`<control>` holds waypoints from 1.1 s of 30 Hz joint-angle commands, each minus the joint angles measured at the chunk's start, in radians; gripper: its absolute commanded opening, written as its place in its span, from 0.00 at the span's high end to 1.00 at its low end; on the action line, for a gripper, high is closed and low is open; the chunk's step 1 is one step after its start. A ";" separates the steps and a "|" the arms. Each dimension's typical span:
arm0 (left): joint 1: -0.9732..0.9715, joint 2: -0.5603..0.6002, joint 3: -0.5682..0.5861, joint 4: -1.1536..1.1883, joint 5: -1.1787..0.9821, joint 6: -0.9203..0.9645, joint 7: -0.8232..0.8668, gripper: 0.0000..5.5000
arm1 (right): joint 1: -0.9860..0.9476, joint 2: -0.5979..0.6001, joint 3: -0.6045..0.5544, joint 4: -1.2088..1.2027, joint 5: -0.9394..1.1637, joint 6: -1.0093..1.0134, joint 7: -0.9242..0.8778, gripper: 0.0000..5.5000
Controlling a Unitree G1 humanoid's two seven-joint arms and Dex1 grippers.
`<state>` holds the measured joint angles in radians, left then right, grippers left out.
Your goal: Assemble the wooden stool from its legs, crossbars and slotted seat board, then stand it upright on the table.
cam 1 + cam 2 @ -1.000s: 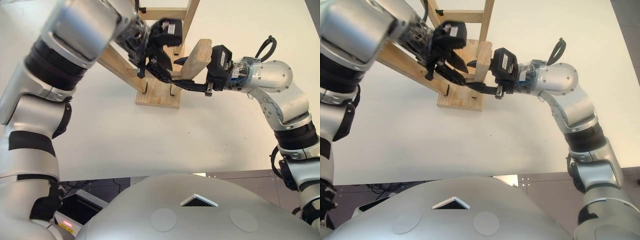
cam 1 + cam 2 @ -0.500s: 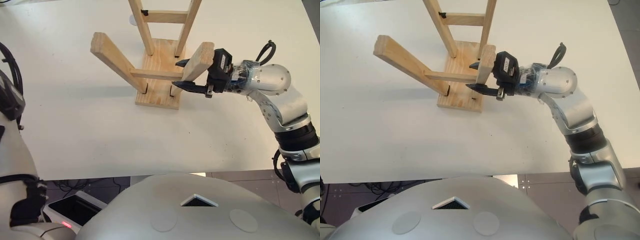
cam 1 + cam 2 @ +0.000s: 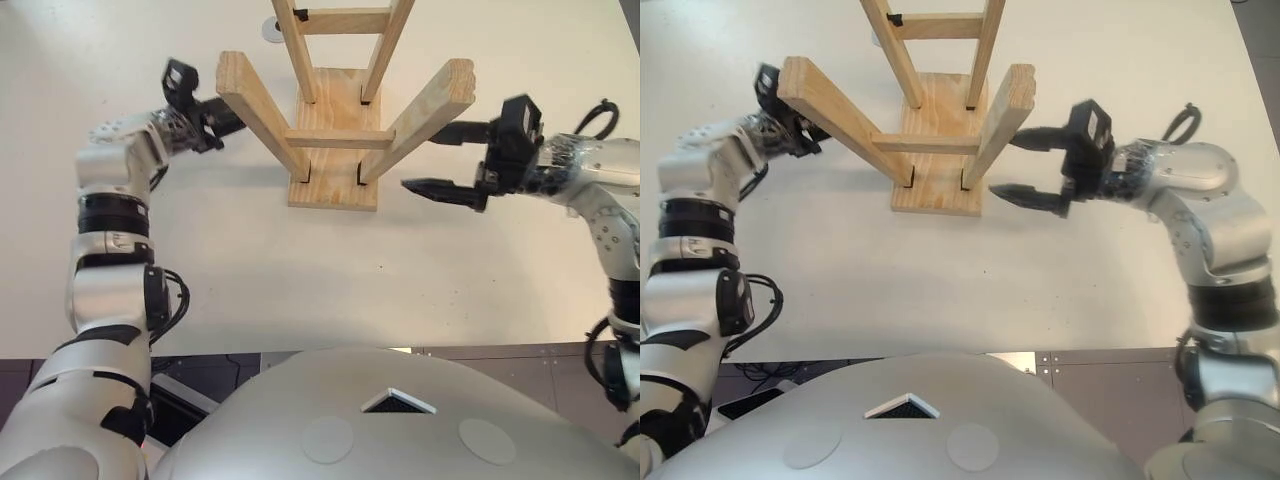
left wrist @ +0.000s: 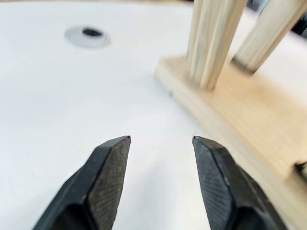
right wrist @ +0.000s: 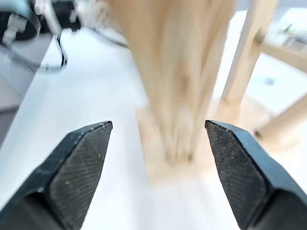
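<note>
The left gripper (image 4: 161, 143) has come in just beside the stool's left leg, jaws apart. The stool (image 3: 335, 185) rests seat-down on the table (image 3: 250, 270), legs up. The right gripper (image 3: 420, 158) has released the right leg and backed off, jaws apart.

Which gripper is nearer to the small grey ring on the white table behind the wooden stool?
Left. The left gripper is left of the wooden stool, near the small grey ring; the right gripper is on the opposite side.
</note>
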<state>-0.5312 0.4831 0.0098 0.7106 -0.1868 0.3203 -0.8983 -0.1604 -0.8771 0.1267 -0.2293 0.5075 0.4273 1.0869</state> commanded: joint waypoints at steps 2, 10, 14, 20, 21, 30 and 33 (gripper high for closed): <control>0.033 -0.020 -0.051 0.032 0.068 -0.121 0.011 0.57 | -0.014 0.046 0.077 0.218 -0.230 -0.166 -0.063 0.35; 0.271 0.232 -0.456 -0.477 0.309 -0.349 -0.394 0.57 | -0.162 0.528 0.196 0.710 -0.478 -0.347 -0.462 0.35; 0.289 0.179 -0.490 -0.620 0.201 -0.240 -0.450 0.57 | -0.275 0.651 0.156 0.956 -0.505 -0.489 -0.575 0.35; 0.311 0.115 -0.369 -0.586 0.036 -0.069 -0.394 0.57 | -0.398 0.572 0.079 1.211 -0.550 -0.651 -0.640 0.35; 0.338 0.170 -0.347 -0.638 0.009 -0.042 -0.430 0.57 | -0.388 0.533 0.069 1.220 -0.560 -0.676 -0.637 0.35; 0.269 0.424 -0.221 -0.539 0.014 0.024 -0.456 0.57 | -0.142 0.482 -0.006 0.859 -0.490 -0.613 -0.578 0.35; 0.135 0.295 -0.292 -0.278 0.185 -0.089 -0.231 0.57 | -0.135 0.565 0.027 0.830 -0.511 -0.561 -0.615 0.35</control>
<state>-0.3154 0.8679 -0.2357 0.2857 -0.0927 0.2989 -1.2552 -0.3052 -0.3775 0.1217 0.6115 0.0129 -0.1842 0.4899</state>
